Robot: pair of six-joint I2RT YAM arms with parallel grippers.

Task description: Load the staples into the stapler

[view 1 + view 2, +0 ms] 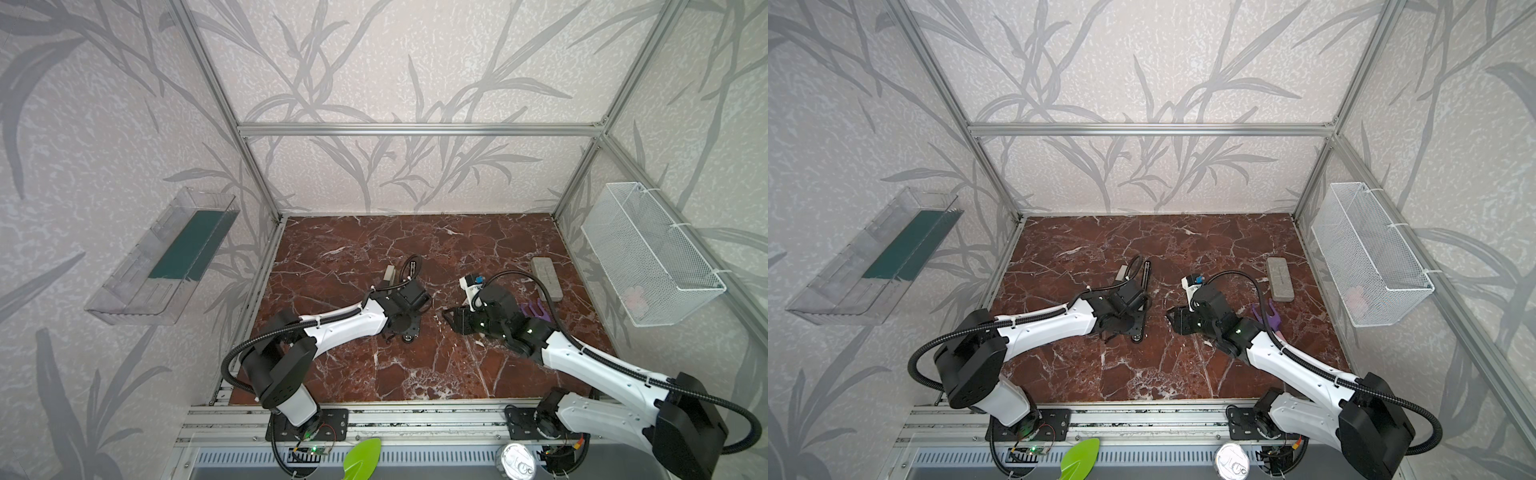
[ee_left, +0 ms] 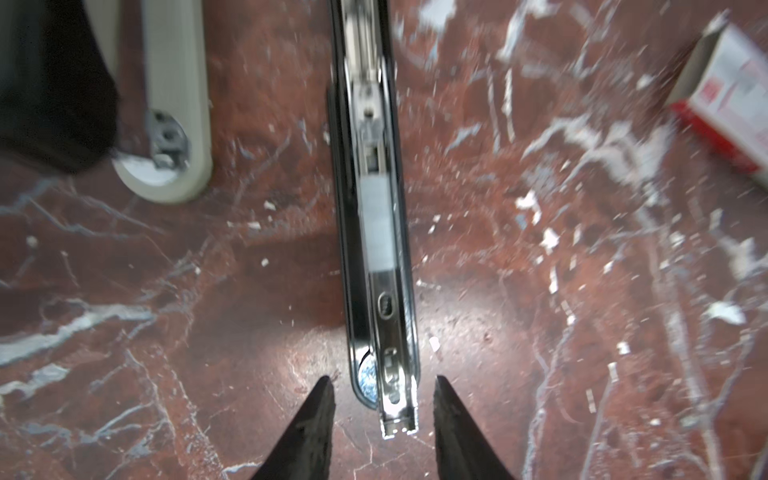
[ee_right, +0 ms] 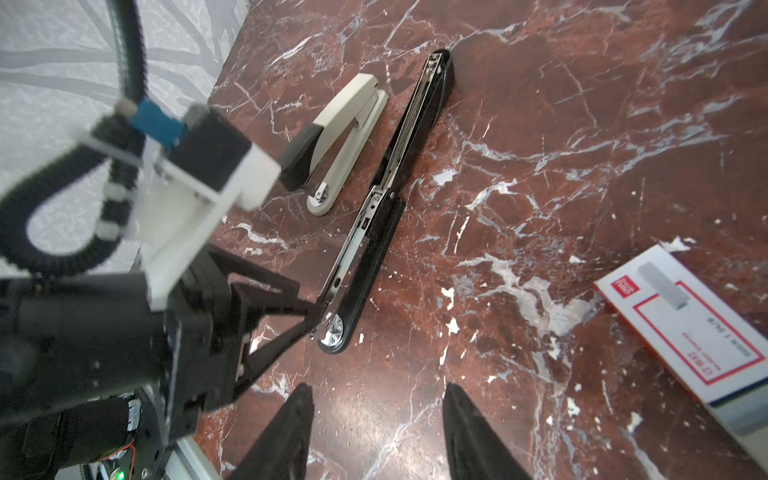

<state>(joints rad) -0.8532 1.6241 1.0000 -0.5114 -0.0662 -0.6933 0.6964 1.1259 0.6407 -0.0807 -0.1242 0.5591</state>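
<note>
**Light box, gentle pinch**

We see the staples point(image 3: 681, 328), a white-and-red box, lying flat on the table point(image 3: 540, 124) near the right gripper point(image 3: 379, 386), off to one side of its spread, empty fingers. We judge it light and crushable, so we would pinch its long sides softly. The left gripper point(image 2: 382, 377) stands parted around the rail tip of the opened stapler point(image 2: 376, 249), not clamped.

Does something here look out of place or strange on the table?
Yes. The black stapler lies unfolded flat, its metal staple channel exposed. The beige stapler beside it seems tipped on its side. The staples box has its grey inner tray sticking out.
</note>
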